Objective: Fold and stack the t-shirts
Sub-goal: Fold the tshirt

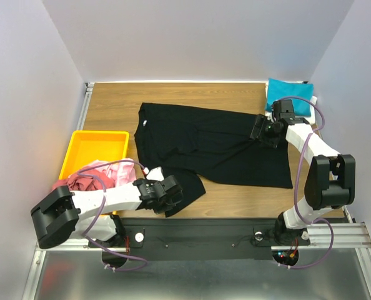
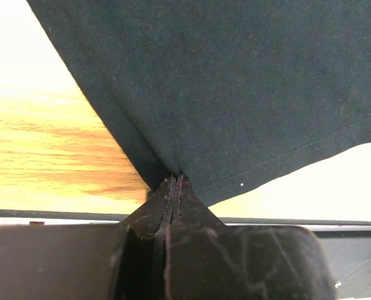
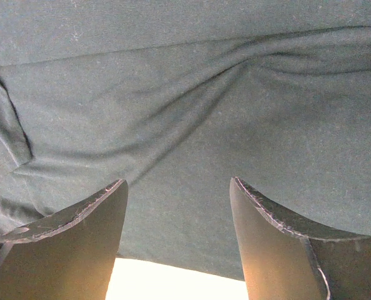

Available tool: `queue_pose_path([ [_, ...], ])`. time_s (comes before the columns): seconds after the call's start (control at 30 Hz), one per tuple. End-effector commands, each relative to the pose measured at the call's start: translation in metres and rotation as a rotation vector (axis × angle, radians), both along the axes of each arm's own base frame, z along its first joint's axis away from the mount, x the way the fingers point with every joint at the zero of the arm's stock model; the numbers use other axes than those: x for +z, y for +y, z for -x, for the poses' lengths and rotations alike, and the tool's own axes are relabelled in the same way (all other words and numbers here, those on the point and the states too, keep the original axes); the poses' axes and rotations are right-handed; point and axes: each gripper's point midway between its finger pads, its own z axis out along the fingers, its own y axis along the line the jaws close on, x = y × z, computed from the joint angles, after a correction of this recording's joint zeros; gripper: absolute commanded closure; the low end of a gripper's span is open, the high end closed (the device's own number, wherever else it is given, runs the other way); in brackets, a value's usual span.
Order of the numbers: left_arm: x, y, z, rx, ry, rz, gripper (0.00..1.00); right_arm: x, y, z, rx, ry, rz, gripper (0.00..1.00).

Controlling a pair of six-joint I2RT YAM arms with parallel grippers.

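The large black t-shirt [image 1: 210, 147] lies spread across the middle of the wooden table. My left gripper [image 1: 172, 189] is shut on its near left corner, which shows as a hemmed black corner [image 2: 235, 94] pinched between the jaws in the left wrist view. My right gripper [image 1: 260, 130] is open above the shirt's far right edge, with black cloth [image 3: 185, 125] between and beyond its fingers. A teal t-shirt [image 1: 288, 94] lies folded at the far right corner. Pink and dusty red t-shirts [image 1: 89, 178] are heaped at the tray's near end. The white t-shirt lies folded under the teal one.
A yellow plastic tray [image 1: 98, 147] stands at the left of the table. White walls close in the back and both sides. The table's near edge [image 2: 298, 220] runs just under my left gripper.
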Motion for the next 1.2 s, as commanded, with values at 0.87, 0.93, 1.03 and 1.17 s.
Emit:
queue_pose_path([
  [0.87,0.116,0.025,-0.072,0.051,-0.295,0.116,1.00,-0.039,-0.129,0.124,-0.609,0.247,0.139,0.25],
  [0.93,0.122,0.023,-0.079,0.043,-0.304,0.105,1.00,-0.042,-0.131,0.127,-0.631,0.258,0.137,0.25],
  [1.03,0.130,0.020,-0.089,0.023,-0.323,0.100,1.00,-0.049,-0.134,0.132,-0.649,0.292,0.134,0.25],
  [1.17,0.133,0.021,-0.100,0.022,-0.328,0.096,1.00,-0.060,-0.136,0.135,-0.700,0.336,0.069,0.25],
])
